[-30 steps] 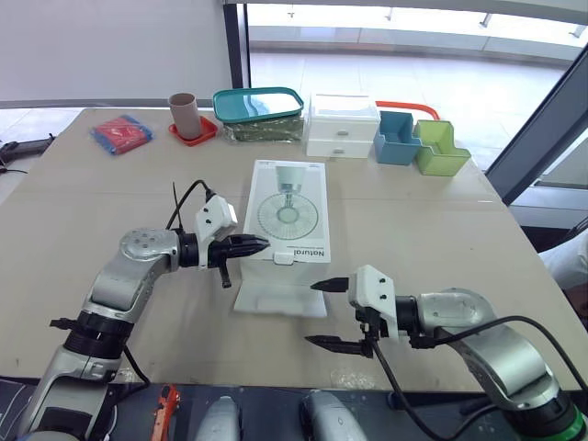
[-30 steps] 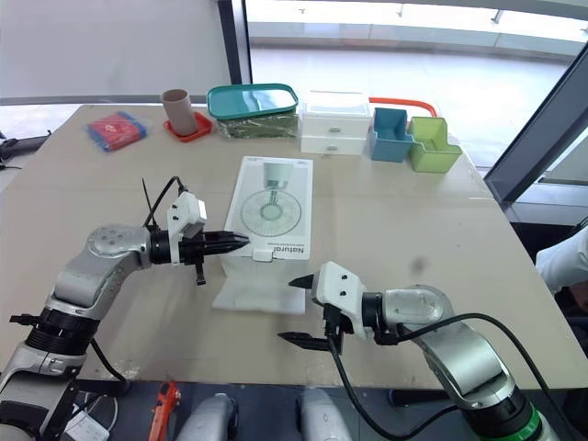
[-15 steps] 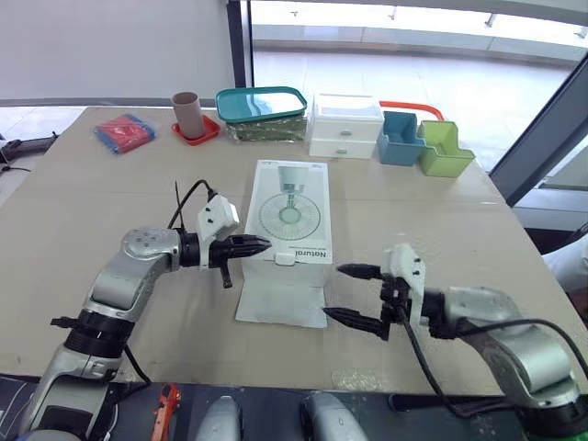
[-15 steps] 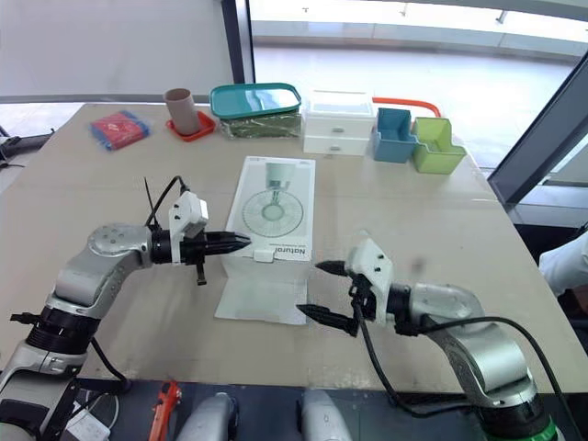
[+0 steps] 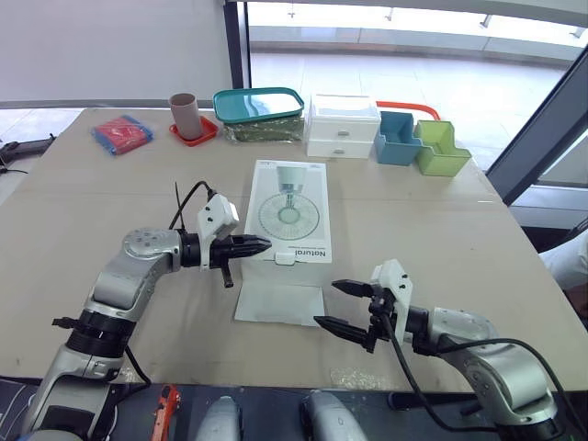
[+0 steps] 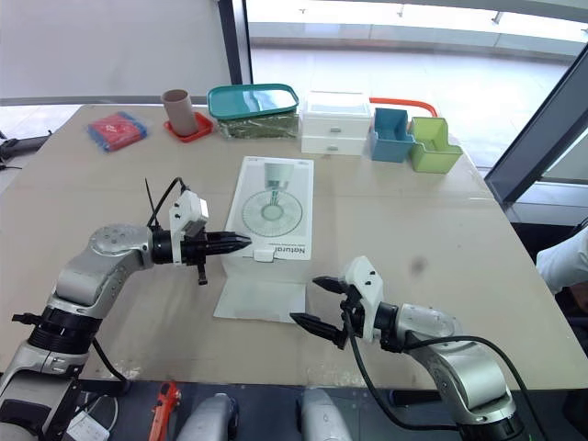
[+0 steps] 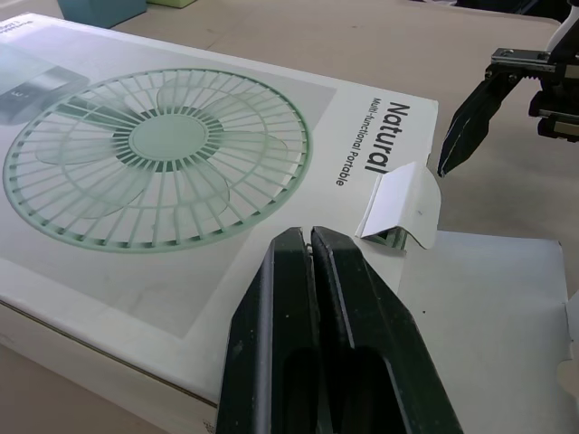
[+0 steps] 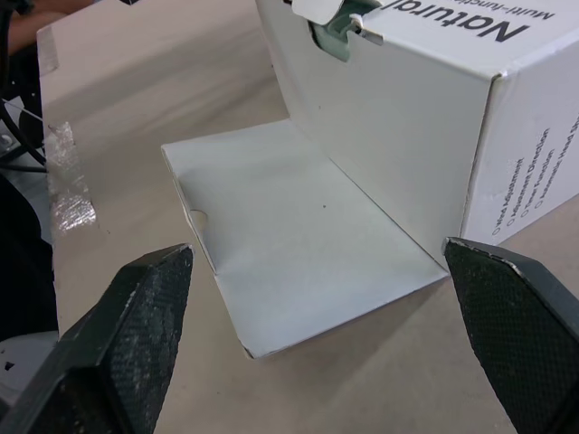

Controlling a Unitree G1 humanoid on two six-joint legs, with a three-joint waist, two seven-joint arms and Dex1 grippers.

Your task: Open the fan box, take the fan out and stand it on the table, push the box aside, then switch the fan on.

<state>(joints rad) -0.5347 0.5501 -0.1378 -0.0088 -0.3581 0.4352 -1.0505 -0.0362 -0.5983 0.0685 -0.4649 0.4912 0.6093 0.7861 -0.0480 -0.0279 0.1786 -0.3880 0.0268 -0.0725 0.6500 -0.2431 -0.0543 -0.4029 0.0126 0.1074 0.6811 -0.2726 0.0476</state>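
In the left eye view, the fan box (image 5: 290, 213) lies flat at frame centre, its end flap (image 5: 280, 304) folded down onto the table (image 5: 441, 220). The right gripper (image 5: 324, 302), fingers spread, has come back toward the flap's lower-right corner after swinging out. The left gripper (image 5: 262, 244) stays at the box's lower-left corner. In the left wrist view, its fingers are pressed together over the lid beside the tuck tab (image 7: 398, 206). In the right wrist view, we see a white end wall standing behind the flap, so we judge the opening unfinished.
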